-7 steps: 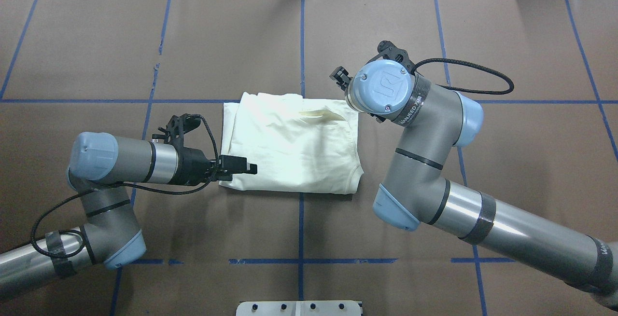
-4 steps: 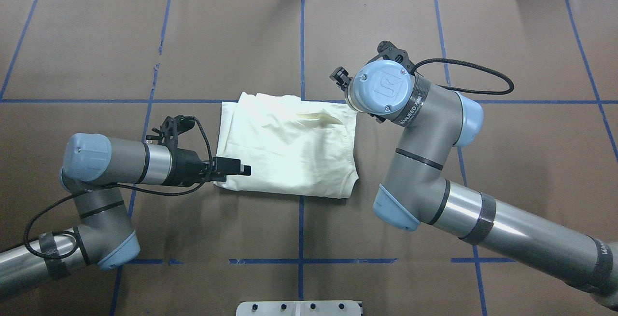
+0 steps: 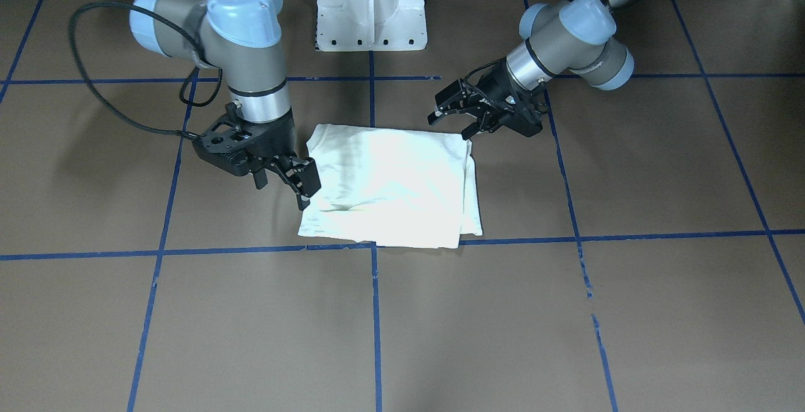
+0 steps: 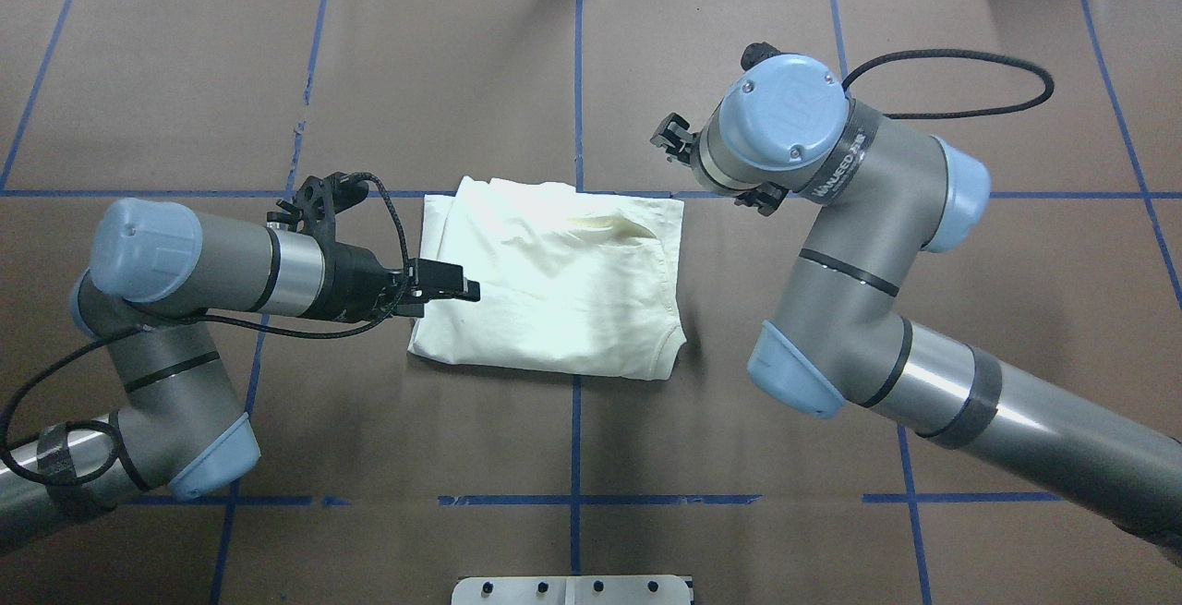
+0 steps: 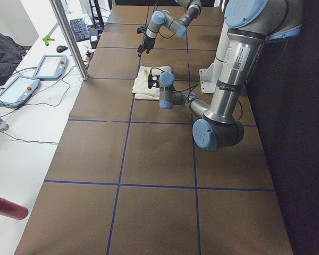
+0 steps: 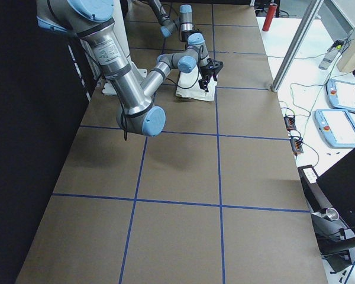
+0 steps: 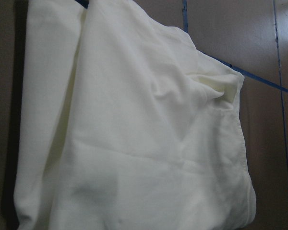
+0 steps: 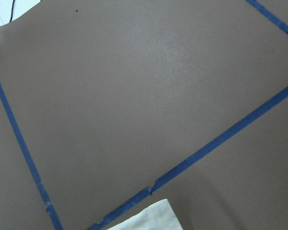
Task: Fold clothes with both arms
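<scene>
The cream-white clothes (image 4: 554, 282) lie folded into a rough rectangle at the middle of the brown table, plain side up (image 3: 390, 185). My left gripper (image 4: 451, 289) hovers over the shirt's left edge, open and holding nothing (image 3: 454, 119). The shirt (image 7: 149, 143) fills most of the left wrist view. My right gripper (image 3: 283, 179) stands open beside the shirt's far right corner, not holding the cloth. In the overhead view the right wrist (image 4: 785, 120) hides most of that gripper. The right wrist view has bare table and one shirt corner (image 8: 144, 218).
Blue tape lines (image 4: 576, 78) grid the brown table cover. The white pedestal base (image 3: 371, 6) stands behind the shirt on the robot's side. Off the far edge, a side bench holds control pendants (image 5: 50, 66) and cables.
The shirt slid slightly left with the left gripper, which then rose. The right arm rose a little.
</scene>
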Robot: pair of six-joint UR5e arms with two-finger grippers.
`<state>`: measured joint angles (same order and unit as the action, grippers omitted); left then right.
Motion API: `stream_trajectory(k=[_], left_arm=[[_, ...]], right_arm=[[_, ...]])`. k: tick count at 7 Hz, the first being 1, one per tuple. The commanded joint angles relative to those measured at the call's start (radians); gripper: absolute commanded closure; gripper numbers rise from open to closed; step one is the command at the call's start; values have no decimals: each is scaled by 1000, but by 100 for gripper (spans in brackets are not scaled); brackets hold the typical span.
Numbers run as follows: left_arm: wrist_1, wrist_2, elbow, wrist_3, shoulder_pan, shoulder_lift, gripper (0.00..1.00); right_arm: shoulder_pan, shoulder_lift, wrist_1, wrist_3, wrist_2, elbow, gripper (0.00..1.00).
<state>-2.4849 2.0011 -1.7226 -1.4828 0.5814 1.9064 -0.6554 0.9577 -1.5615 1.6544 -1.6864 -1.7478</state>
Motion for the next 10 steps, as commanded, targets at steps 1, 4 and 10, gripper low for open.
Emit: stream_trajectory(k=[1,4,10], left_arm=[[526,4,-284,220,58,11,0],[956,4,-431,804,327,-6,0],[1043,209,-86,1812,1021,-185,0]], right_arm=[[-125,29,-205,-330,-169,-128,0],[-485,120,-414,-982,-422,-160,0],[-1033,550,-423,-1900,-588,-33,0]])
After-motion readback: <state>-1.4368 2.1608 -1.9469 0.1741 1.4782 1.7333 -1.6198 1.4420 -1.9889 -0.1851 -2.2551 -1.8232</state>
